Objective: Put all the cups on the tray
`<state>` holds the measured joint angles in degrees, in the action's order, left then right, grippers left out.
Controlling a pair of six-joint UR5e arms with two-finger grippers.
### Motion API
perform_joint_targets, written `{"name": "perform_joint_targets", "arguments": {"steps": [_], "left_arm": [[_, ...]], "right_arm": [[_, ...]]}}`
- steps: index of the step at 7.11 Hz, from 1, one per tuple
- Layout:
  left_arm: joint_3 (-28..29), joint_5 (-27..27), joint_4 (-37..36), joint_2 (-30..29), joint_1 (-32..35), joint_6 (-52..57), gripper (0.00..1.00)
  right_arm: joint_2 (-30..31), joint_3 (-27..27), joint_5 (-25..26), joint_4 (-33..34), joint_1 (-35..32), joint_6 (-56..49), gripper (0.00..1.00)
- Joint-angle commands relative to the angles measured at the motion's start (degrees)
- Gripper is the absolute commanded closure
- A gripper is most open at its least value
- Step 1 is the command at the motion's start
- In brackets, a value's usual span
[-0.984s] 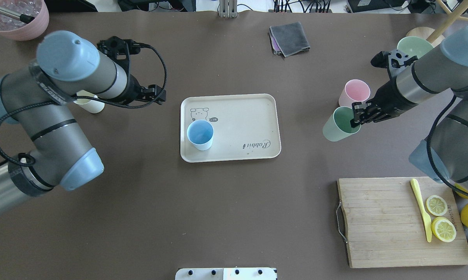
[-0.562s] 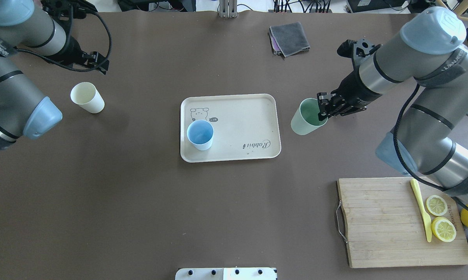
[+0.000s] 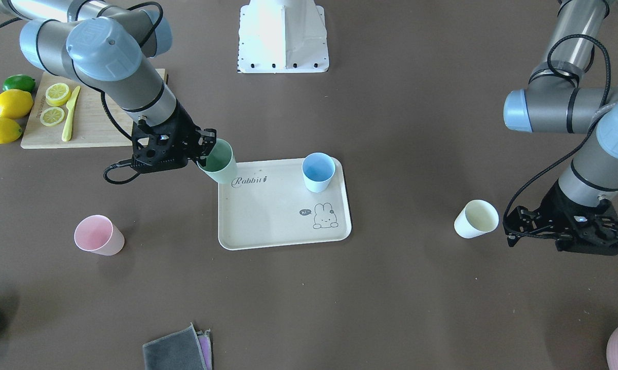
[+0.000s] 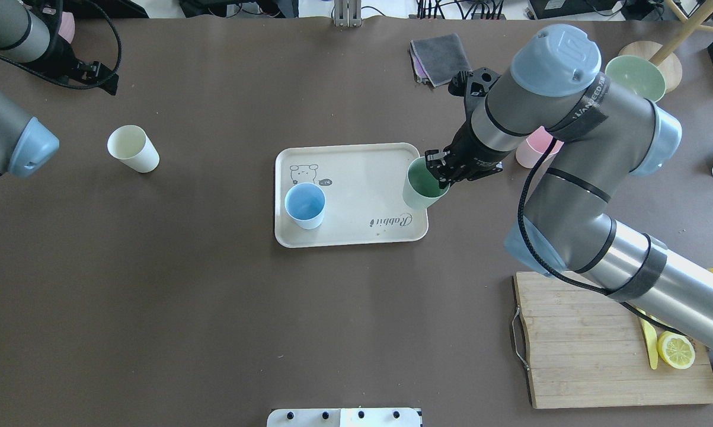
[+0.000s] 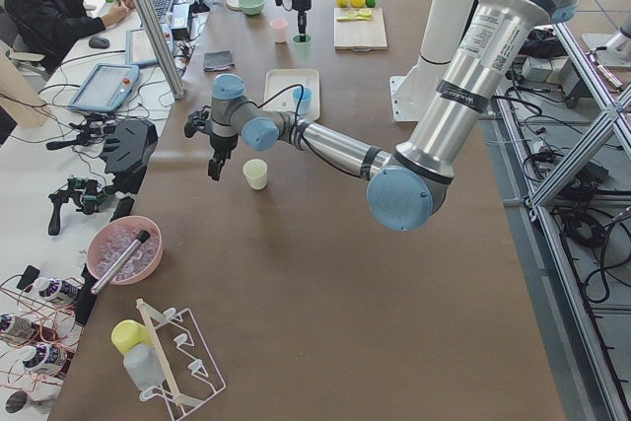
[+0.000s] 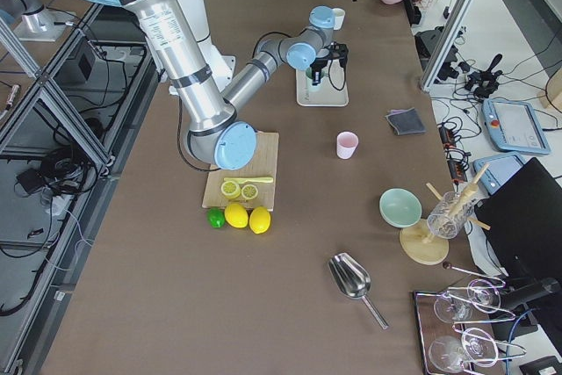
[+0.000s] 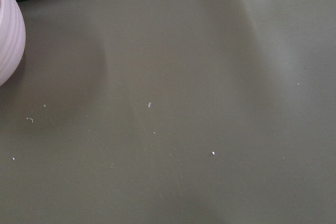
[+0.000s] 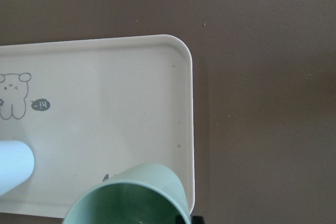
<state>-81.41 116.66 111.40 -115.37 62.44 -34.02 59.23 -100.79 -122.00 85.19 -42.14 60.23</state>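
Note:
My right gripper is shut on the rim of the sage green cup, which hangs tilted over the right edge of the beige tray. Upright on the tray's left part stands the blue cup. In the right wrist view the green cup sits low, over the tray's corner. The pink cup stands on the table right of the tray, partly behind my right arm from overhead. Left of the tray is the cream cup. My left gripper is open and empty, back at the far left.
A wooden cutting board with lemon slices and a yellow knife lies front right, lemons beside it. A grey cloth and a pale green bowl are at the back. A pink pot stands at the far left corner.
My right arm has carried the green cup leftward from beside the pink cup to the tray's right edge. The left arm has drawn back to the far left, away from the cream cup.

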Motion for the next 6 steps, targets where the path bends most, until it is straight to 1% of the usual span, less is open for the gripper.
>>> {"name": "perform_joint_targets", "arguments": {"steps": [1,3,4,6], "left_arm": [[0.6,0.1,5.7,1.5,-2.7,-5.9,0.02],[0.3,0.1,7.2,3.6,-4.3,-7.2,0.02],[0.5,0.1,9.3,4.8,-4.9,-7.4,0.02],[-1.3,0.1,9.5,5.9,-5.0,-7.6,0.02]], "right_arm": [[-0.4,1.9,1.5,-0.2,1.8,1.2,1.0],[-1.8,3.8,2.6,-0.3,2.6,1.3,1.0],[-2.2,4.1,2.7,-0.3,2.6,1.4,1.0],[-3.0,5.3,3.0,-0.3,2.9,1.3,1.0]]}}
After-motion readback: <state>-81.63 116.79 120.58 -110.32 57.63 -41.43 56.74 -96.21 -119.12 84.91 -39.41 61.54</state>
